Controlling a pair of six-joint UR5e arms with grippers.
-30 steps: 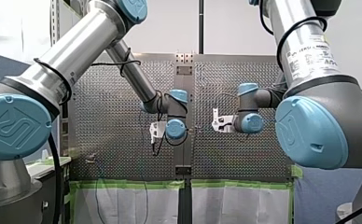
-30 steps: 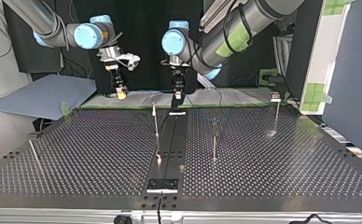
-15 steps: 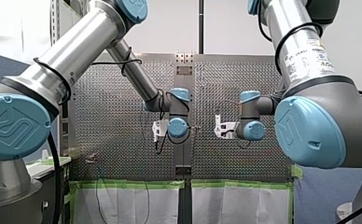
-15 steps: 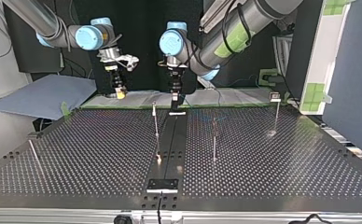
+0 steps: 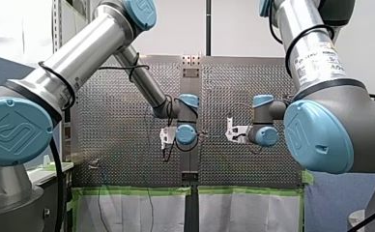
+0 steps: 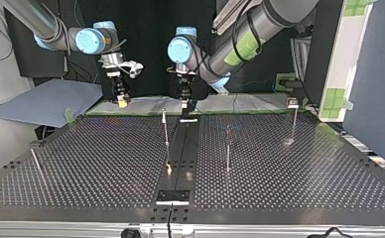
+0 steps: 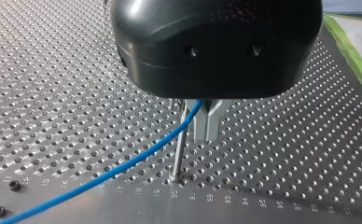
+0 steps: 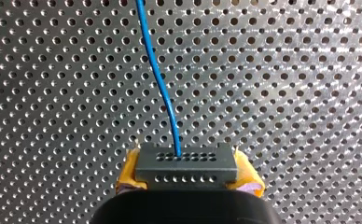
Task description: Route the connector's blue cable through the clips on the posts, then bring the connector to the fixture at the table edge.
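In the right wrist view my right gripper (image 8: 187,173) is shut on the grey connector (image 8: 186,161), which sits between its yellow pads (image 8: 128,175). The blue cable (image 8: 159,79) leaves the connector and runs ahead over the perforated table. In the left wrist view my left gripper (image 7: 206,136) is shut on the blue cable (image 7: 123,165) just above a thin metal post (image 7: 179,147). From the fingers the cable slopes down past that post. In the top view my right gripper (image 6: 122,101) hangs over the table's far edge, and my left gripper (image 6: 185,106) hangs near the centre strip.
Several thin posts stand on the table in the top view: one by the centre strip (image 6: 165,130), one right of it (image 6: 227,148), one at the far right (image 6: 294,121), and a leaning one at the left (image 6: 34,161). A black fixture plate (image 6: 172,197) lies at the near edge.
In the top view my right gripper has drifted left and slightly down with the connector. My left gripper has shifted a little to the left. Both stayed shut.
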